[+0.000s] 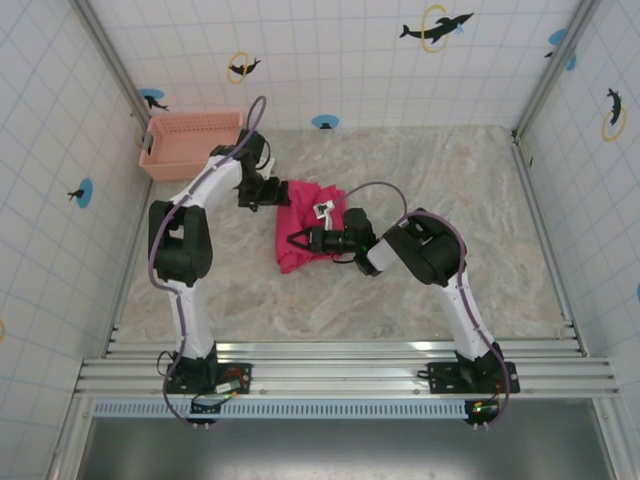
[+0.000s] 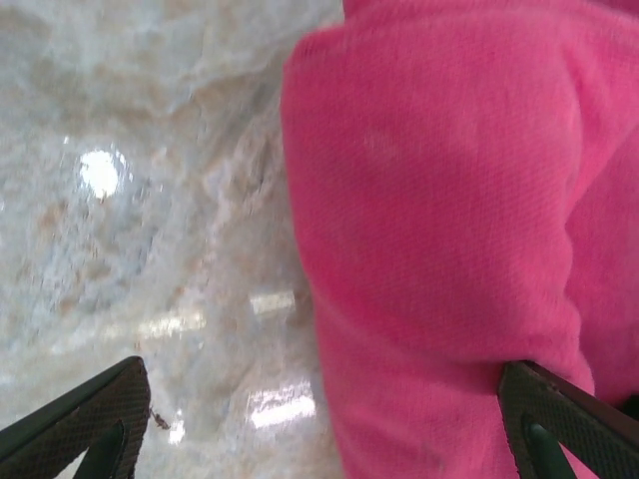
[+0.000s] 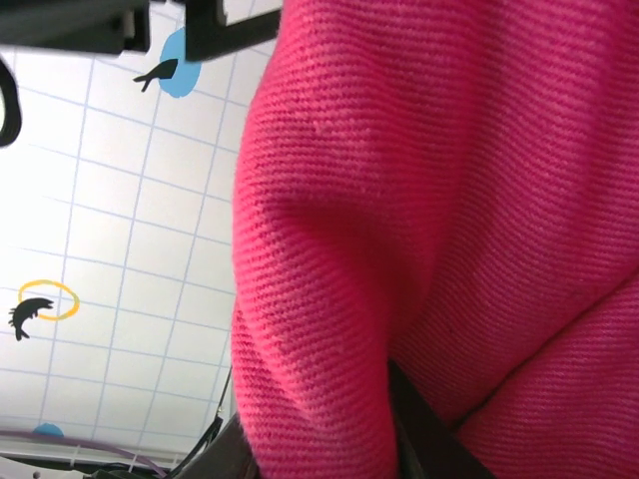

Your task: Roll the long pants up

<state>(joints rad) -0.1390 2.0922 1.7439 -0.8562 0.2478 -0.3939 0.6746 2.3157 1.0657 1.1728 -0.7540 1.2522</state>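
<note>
long pants [image 1: 308, 212] | clamped in right end effector [image 1: 298, 240] | beside left end effector [image 1: 268, 198]

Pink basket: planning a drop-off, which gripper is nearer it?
Left. The left gripper is open just right of the basket; the right gripper grips the long pants farther off.

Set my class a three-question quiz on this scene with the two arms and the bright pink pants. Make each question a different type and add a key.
1. True or false: the long pants lie spread flat with both legs straight.
2. Which gripper has its jaws wide apart? A. left gripper B. right gripper C. both
3. Fill in: the right gripper is closed on a fold of the ____.

Key: 1 false, they are bunched in a heap; 2 A; 3 long pants.
</note>
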